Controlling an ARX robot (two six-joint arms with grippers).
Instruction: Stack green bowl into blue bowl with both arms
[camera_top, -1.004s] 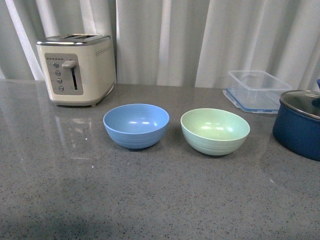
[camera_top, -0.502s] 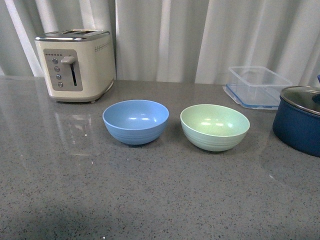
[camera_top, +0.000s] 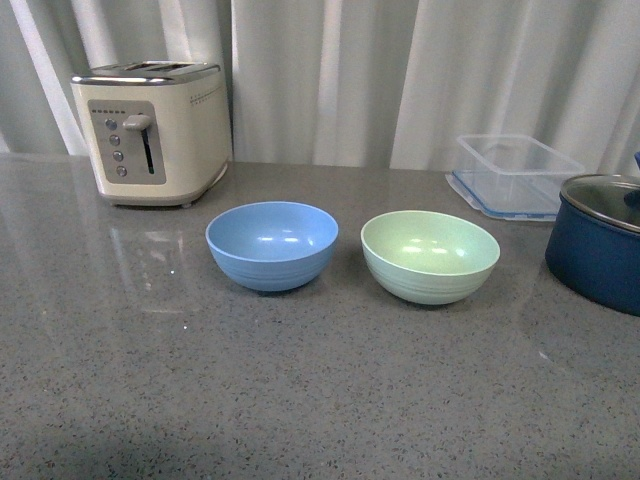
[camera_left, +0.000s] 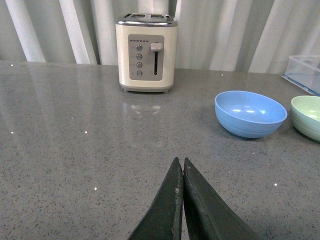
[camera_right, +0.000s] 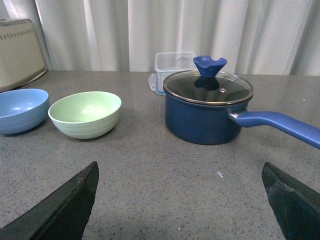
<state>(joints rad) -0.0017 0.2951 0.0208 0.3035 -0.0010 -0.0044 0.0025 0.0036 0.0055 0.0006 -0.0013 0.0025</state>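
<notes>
The green bowl (camera_top: 430, 255) stands upright on the grey counter, right of the blue bowl (camera_top: 272, 245), with a small gap between them. Both bowls are empty. Neither arm shows in the front view. In the left wrist view my left gripper (camera_left: 182, 162) is shut with nothing in it, low over bare counter, well short of the blue bowl (camera_left: 250, 113) and the green bowl (camera_left: 307, 116). In the right wrist view my right gripper (camera_right: 180, 172) stands wide open and empty, with the green bowl (camera_right: 85, 113) and blue bowl (camera_right: 21, 110) ahead of it.
A cream toaster (camera_top: 150, 132) stands at the back left. A clear plastic container (camera_top: 512, 175) sits at the back right. A dark navy pot with glass lid (camera_top: 598, 240) is at the right edge, its long handle (camera_right: 280, 125) pointing away from the bowls.
The front view shifted slightly up and back between the earlier frames; the bowls have not moved on the counter. No arm has entered that view.
</notes>
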